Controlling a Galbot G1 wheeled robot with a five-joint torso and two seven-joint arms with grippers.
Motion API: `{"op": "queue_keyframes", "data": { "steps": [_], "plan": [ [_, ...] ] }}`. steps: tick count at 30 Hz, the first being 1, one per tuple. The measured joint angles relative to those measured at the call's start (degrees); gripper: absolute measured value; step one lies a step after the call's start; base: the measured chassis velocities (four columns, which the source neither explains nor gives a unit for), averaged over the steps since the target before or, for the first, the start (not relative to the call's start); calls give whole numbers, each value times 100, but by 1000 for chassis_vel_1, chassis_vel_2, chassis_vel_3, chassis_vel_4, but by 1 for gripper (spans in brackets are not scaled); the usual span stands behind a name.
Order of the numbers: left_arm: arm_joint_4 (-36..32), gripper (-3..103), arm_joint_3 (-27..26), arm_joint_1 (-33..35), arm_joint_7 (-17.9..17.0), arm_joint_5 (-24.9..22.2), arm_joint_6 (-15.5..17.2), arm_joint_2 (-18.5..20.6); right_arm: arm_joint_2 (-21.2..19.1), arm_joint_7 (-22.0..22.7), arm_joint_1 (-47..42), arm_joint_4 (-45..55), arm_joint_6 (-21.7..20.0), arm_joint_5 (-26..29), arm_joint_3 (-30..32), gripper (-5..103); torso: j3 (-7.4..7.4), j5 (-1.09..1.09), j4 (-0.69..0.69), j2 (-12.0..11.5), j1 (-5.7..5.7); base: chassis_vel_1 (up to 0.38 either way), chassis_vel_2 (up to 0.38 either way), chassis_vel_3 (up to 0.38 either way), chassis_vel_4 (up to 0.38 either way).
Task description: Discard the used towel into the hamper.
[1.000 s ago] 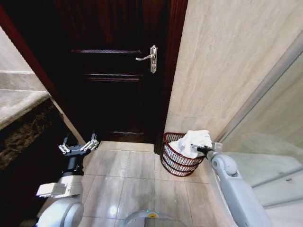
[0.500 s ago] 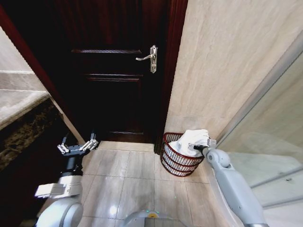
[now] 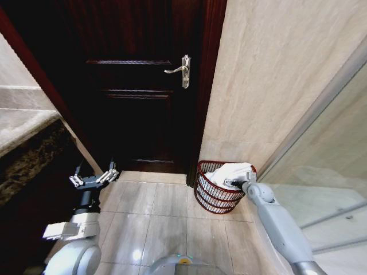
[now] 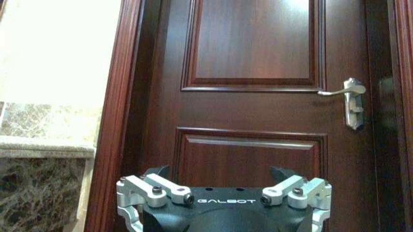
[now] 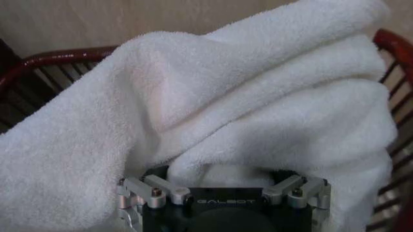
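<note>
The white towel (image 3: 230, 172) lies bunched in the mouth of the hamper (image 3: 213, 195), a dark red ribbed basket in the corner between door frame and wall. My right gripper (image 3: 235, 183) reaches over the hamper's near rim into the towel. In the right wrist view the towel (image 5: 258, 96) is heaped over the right gripper (image 5: 221, 171). Its finger links stand spread wide and its tips are buried in the cloth. The hamper's rim (image 5: 63, 55) curves behind. My left gripper (image 3: 92, 179) hangs open and idle a little below counter height at the left, facing the door (image 4: 252, 101).
A dark wooden door (image 3: 137, 109) with a metal handle (image 3: 183, 70) stands shut straight ahead. A stone counter (image 3: 23, 132) juts in at the left. A glass shower panel (image 3: 327, 172) runs along the right. Open tiled floor (image 3: 160, 223) lies between my arms.
My right gripper has moved down and toward the hamper. The towel, heaped higher above the rim before, has sunk lower into the hamper. The left arm is still.
</note>
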Motion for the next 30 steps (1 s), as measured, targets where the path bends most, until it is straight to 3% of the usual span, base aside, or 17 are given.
{"op": "queue_keyframes", "data": {
  "steps": [17,20,30],
  "plan": [
    [-10,100,-159,40,-7,-80,-24,41,500,-87,491,-870,5,-617,-68,100,-1,-3,1,1,-1,0,0,0,0],
    [-14,100,-149,7,-8,-115,8,96,483,110,348,-510,4,-504,33,100,2,6,3,0,1,0,0,0,0],
    [-23,100,125,-34,-16,0,35,75,200,621,-367,1019,7,-203,192,100,0,3,1,0,0,0,0,0,0]
  ]
}}
